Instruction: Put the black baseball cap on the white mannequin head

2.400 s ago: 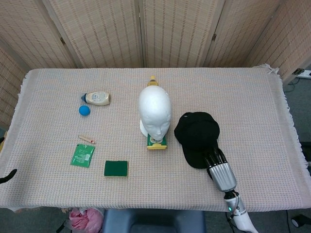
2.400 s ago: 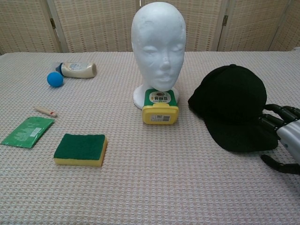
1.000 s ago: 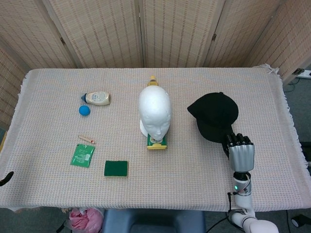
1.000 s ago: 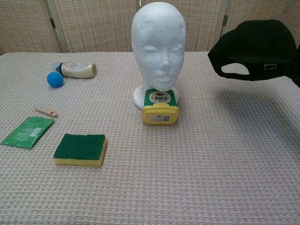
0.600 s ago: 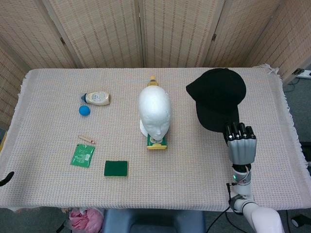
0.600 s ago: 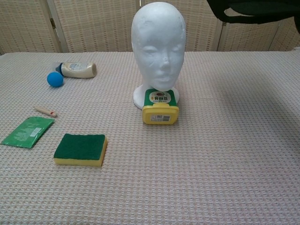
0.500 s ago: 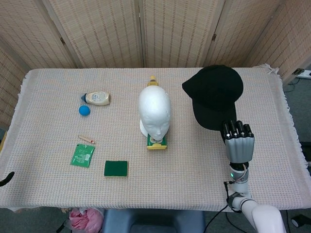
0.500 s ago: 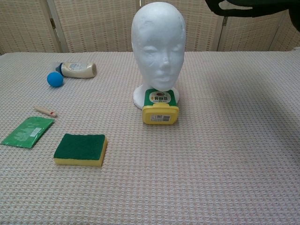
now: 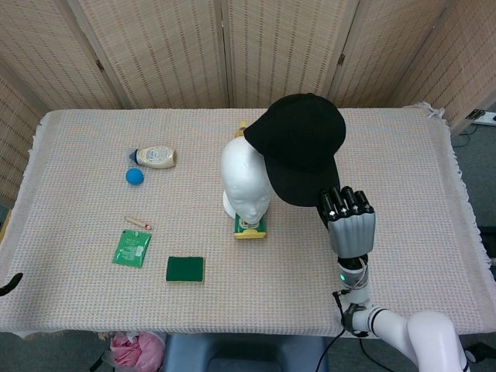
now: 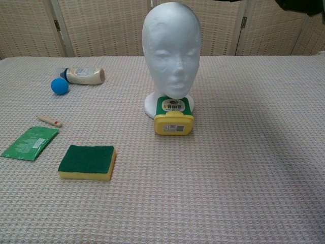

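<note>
The white mannequin head (image 9: 245, 180) stands upright mid-table, bare in the chest view (image 10: 171, 48). My right hand (image 9: 349, 221) grips the brim of the black baseball cap (image 9: 300, 143) and holds it high in the air. In the head view the cap's crown overlaps the head's upper right side. The chest view shows only a dark scrap of the cap (image 10: 300, 5) at the top right corner, above and right of the head. Only a dark tip shows of my left hand (image 9: 8, 284), at the left edge of the head view.
A yellow-and-green tub (image 10: 173, 118) lies right in front of the mannequin's base. To the left lie a green sponge (image 10: 87, 162), a green sachet (image 10: 30, 143), a small stick (image 10: 49, 120), a blue ball (image 10: 60, 86) and a squeeze bottle (image 10: 84, 75).
My right hand has lifted the cap off the table and carried it up and leftward, from the right of the table until it overlaps the mannequin head in the head view.
</note>
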### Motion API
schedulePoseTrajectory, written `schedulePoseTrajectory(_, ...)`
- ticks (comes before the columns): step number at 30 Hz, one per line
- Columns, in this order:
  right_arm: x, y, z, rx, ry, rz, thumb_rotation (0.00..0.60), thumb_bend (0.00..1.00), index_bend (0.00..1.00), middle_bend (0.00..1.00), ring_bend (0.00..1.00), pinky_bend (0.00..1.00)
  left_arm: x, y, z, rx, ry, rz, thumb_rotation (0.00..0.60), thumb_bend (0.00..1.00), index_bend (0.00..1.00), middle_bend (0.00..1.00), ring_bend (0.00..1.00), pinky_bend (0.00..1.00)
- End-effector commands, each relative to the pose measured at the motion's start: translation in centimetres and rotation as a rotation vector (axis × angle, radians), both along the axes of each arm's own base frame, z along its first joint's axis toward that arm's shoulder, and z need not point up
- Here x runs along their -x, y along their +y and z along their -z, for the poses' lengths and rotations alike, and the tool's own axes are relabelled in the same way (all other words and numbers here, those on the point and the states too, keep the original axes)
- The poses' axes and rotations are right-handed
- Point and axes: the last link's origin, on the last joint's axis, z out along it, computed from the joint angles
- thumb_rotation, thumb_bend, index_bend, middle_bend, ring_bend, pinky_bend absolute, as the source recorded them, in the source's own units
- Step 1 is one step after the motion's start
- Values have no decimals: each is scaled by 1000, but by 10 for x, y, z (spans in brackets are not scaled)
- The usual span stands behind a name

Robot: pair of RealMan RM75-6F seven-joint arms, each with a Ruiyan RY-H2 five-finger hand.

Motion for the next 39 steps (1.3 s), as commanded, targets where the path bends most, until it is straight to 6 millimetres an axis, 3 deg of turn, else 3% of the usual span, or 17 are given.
schedulePoseTrajectory(1, -17, 4, 8, -19, 40, -37, 600, 466, 815, 717, 687, 858, -1, 0, 1, 2, 0, 4, 600, 245, 24, 0, 0, 131)
schedulePoseTrajectory(16, -44, 13, 47, -41, 159, -43, 600, 466, 815, 717, 687, 858, 1, -3, -4, -1, -30, 2, 600, 245, 26, 0, 0, 131)
schedulePoseTrajectory(39, -45, 16, 76, -82, 220, 15, 600, 430, 815, 701, 687, 858, 1, -6, -7, -5, -43, 13, 600, 245, 26, 0, 0, 132)
